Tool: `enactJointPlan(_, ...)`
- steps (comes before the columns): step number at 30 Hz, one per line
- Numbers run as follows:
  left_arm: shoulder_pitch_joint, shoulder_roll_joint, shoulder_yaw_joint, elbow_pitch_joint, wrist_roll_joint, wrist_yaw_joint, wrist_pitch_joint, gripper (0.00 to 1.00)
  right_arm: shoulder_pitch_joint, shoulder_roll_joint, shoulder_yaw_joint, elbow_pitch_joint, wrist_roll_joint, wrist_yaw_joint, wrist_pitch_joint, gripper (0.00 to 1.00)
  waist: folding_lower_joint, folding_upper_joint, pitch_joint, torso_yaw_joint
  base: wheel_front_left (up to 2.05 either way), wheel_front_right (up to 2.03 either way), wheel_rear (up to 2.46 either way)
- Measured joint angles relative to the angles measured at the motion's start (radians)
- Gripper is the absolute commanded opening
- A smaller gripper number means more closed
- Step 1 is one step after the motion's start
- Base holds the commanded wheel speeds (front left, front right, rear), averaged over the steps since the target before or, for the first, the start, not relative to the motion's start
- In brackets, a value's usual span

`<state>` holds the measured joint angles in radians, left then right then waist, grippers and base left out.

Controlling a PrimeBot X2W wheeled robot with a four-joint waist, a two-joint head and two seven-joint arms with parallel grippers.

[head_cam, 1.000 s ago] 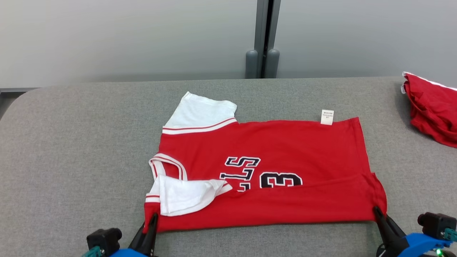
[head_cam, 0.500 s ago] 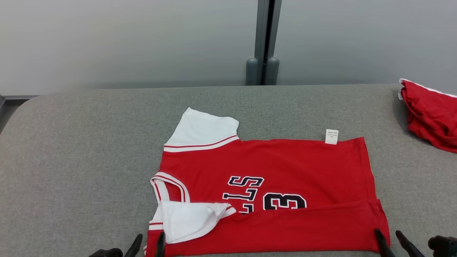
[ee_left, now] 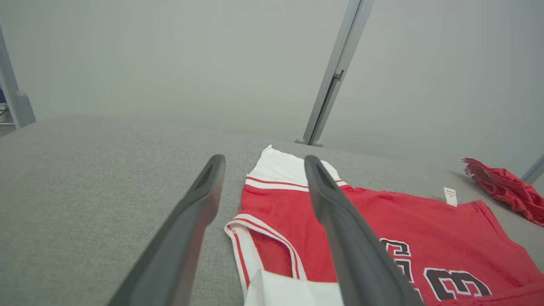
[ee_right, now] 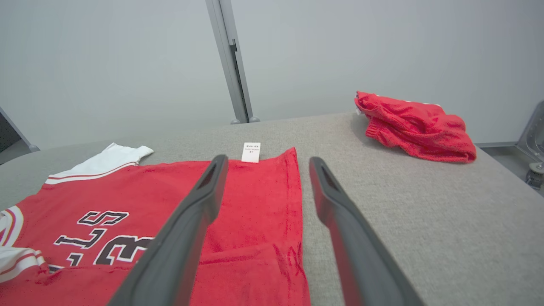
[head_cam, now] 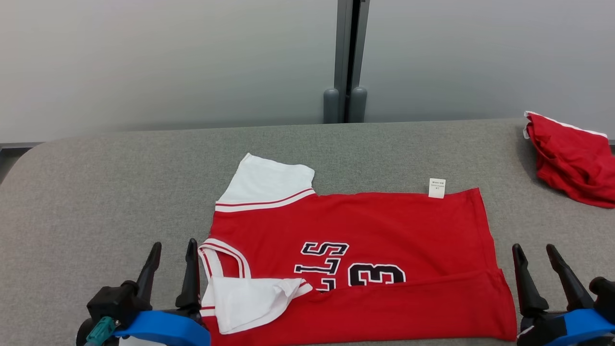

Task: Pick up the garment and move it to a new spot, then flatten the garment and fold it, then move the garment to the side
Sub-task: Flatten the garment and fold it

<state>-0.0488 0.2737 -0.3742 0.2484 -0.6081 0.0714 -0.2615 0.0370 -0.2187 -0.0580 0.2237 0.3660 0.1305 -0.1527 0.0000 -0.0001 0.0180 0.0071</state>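
Observation:
The garment (head_cam: 365,230) is a red jersey with white sleeves and black lettering, spread flat on the grey table with its near edge folded over. It also appears in the left wrist view (ee_left: 382,221) and the right wrist view (ee_right: 148,208). My left gripper (head_cam: 173,247) stands open just left of the collar, holding nothing. At the jersey's right hem corner my right gripper (head_cam: 533,249) is open and clear of the cloth. Its fingers (ee_right: 199,212) hover above the hem; the left fingers (ee_left: 331,204) hover above the shoulder.
A crumpled red cloth (head_cam: 571,156) lies at the table's far right, seen also from the right wrist (ee_right: 416,125). The grey padded table (head_cam: 96,192) has bare room on the left and behind the jersey. A grey post (head_cam: 345,57) splits the back wall.
Both grippers have opened and let go of the jersey's near corners, then lifted back off the cloth. The folded near edge now lies on the table. The head camera has shifted.

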Motion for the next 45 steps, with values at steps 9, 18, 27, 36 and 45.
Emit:
enactJointPlan(9,-0.020,-0.048,0.131,-0.045,0.170,-0.022,0.000,1.00,-0.071,0.060,0.052,-0.056,-0.075,0.000,-0.088,1.00,0.0000,0.0001,-0.010,-0.009,0.00,0.00,0.00)
enactJointPlan(18,-0.026,-0.083,0.197,-0.013,0.282,-0.078,0.000,1.00,-0.062,0.123,0.083,-0.056,-0.146,0.000,-0.107,1.00,0.0000,0.0002,-0.016,-0.003,0.00,0.00,0.00)
enactJointPlan(27,-0.016,-0.117,0.249,0.023,0.361,-0.109,0.000,1.00,-0.002,0.152,0.051,-0.048,-0.165,0.000,-0.109,1.00,0.0000,0.0002,-0.020,0.005,0.00,0.00,0.00)
enactJointPlan(36,-0.004,-0.145,0.290,0.061,0.394,-0.143,0.000,1.00,0.009,0.161,0.035,-0.032,-0.188,0.000,-0.109,1.00,0.0000,0.0002,-0.024,0.002,0.00,0.00,0.00)
enactJointPlan(45,-0.004,-0.159,0.322,0.070,0.417,-0.162,0.000,1.00,0.009,0.164,0.035,-0.015,-0.192,0.000,-0.109,1.00,0.0000,0.0002,-0.029,0.004,0.00,0.00,0.00)
